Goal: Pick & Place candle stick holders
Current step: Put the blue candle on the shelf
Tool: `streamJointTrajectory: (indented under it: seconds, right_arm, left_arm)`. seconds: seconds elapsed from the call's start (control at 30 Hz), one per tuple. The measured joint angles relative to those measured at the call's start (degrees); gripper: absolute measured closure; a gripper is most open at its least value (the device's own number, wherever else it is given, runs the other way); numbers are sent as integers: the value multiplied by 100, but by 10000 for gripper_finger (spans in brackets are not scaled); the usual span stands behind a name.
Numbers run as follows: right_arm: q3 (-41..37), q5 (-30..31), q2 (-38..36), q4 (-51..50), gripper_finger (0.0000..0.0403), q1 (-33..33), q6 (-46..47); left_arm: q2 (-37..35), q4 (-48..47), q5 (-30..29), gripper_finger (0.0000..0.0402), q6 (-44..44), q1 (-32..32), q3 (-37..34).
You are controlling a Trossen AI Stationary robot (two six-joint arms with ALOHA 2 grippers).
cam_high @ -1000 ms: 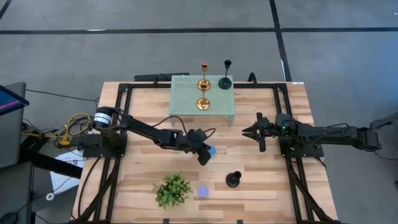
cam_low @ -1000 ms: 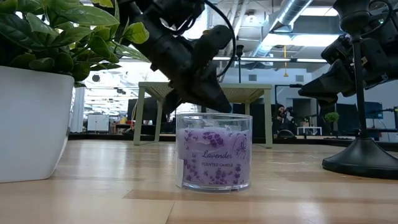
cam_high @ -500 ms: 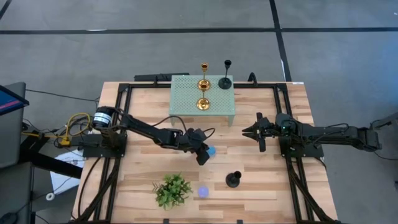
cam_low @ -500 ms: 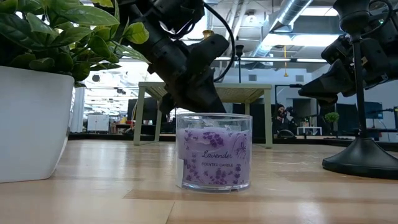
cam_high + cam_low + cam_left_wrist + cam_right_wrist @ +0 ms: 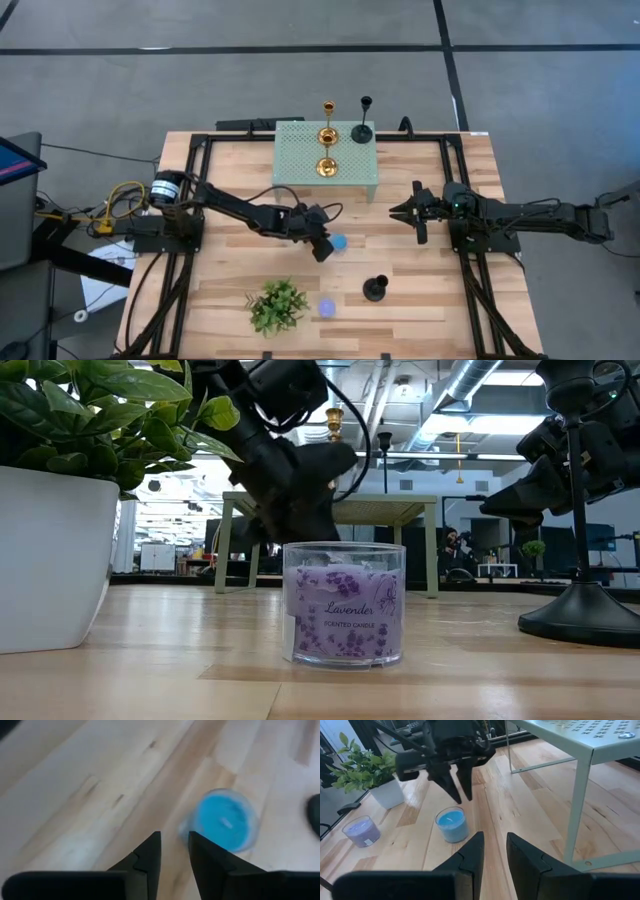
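Counting two gold holders (image 5: pixel 327 136), two black holders (image 5: pixel 375 289)

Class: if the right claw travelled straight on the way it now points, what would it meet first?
Probably the blue candle, which sits ahead of the right claw, with the left claw hanging just beyond it. Depth is uncertain.

Overhead and table-level cameras both see the lavender candle (image 5: pixel 344 603)

Even bright overhead light, soft shadows; left wrist view motion-blurred w/ fuzzy blue candle (image 5: pixel 226 826).
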Motion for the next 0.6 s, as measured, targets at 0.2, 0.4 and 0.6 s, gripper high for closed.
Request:
streamJointTrajectory:
  seconds: [0.2,0.4,0.6]
  right_arm:
    - [2,-1,0,0,327,1,-2]
    - [2,0,0,-1,327,0,-17]
    - [2,0,0,-2,327,2,-17]
  left_arm:
    - [0,152,-28,292,-20,107,-2]
    - [0,314,7,295,-20,103,-2]
    - [-2,435,9,295,-7,105,-2]
